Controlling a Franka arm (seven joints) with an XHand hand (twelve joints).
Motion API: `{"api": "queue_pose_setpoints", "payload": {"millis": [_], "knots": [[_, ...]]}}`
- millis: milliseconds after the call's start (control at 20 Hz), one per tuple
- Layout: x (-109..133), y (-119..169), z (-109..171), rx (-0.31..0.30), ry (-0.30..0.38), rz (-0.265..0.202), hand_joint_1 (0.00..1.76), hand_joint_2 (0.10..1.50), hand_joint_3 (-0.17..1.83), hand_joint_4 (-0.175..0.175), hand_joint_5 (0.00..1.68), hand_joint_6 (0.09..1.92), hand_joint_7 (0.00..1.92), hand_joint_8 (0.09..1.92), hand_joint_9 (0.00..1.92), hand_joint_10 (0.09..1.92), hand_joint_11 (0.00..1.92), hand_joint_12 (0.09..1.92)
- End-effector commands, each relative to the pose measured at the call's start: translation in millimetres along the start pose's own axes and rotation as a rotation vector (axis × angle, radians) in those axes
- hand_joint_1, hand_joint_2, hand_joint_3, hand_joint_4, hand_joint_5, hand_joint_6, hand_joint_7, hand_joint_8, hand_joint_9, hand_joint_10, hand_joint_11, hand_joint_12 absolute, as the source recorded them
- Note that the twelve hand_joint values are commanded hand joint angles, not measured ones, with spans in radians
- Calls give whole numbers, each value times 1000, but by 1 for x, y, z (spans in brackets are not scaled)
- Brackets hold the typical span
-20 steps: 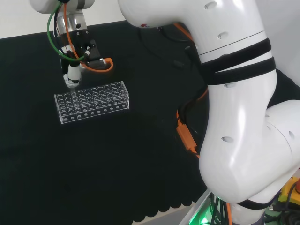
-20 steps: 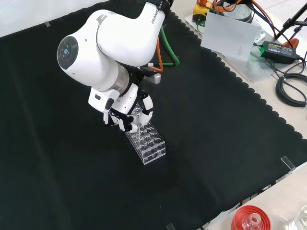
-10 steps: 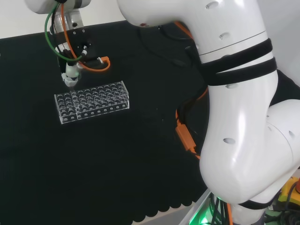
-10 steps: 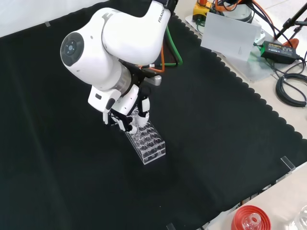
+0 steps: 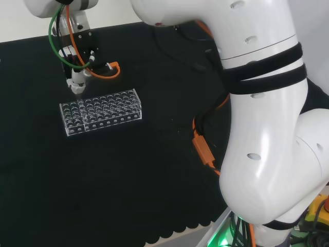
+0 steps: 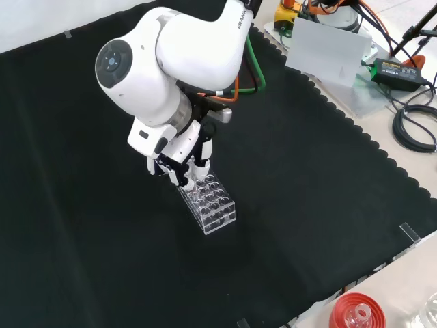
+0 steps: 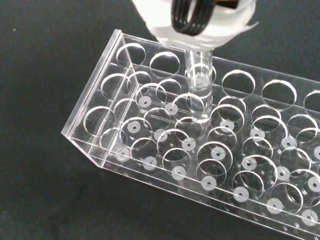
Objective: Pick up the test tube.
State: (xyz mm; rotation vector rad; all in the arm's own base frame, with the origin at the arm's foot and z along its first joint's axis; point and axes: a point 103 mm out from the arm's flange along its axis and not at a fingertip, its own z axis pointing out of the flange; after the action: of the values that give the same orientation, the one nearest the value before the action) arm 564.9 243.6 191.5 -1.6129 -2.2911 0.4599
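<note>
A clear test tube [image 7: 198, 80] stands upright in the hand [image 7: 195, 20], whose fingers pinch its top end. Its lower end still reaches down among the holes of the clear plastic rack [image 7: 95, 150], near one short end of the rack. In the head view the hand [image 5: 77, 82] hangs over the far left corner of the rack [image 5: 131, 110]. In the front view the hand [image 6: 179, 164] sits just above the far end of the rack [image 6: 215, 212]. The other rack holes that I can see hold nothing.
The arm's big white link [image 6: 157, 61] stands over the hand in the front view. A red ribbed stand [image 6: 355, 314] with glassware sits beyond the cloth's near right edge. A pale box [image 6: 328, 51], an adapter [image 6: 396, 68] and cables lie at the upper right.
The hand has risen a little with the test tube, drawing it partway up out of the rack. The rack has stayed in place.
</note>
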Motion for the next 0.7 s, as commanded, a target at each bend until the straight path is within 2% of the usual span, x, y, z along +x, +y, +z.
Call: {"api": "queue_pose_setpoints", "payload": {"millis": [50,700], "knots": [[-1,-1,-4,-31,5,-2,1424,942,1,-175,1349,354,1806,353,1362,379,838,1202],[-1,-7,-13,-53,6,-12,1426,936,-3,-175,1383,291,1833,304,1396,317,853,1196]]}}
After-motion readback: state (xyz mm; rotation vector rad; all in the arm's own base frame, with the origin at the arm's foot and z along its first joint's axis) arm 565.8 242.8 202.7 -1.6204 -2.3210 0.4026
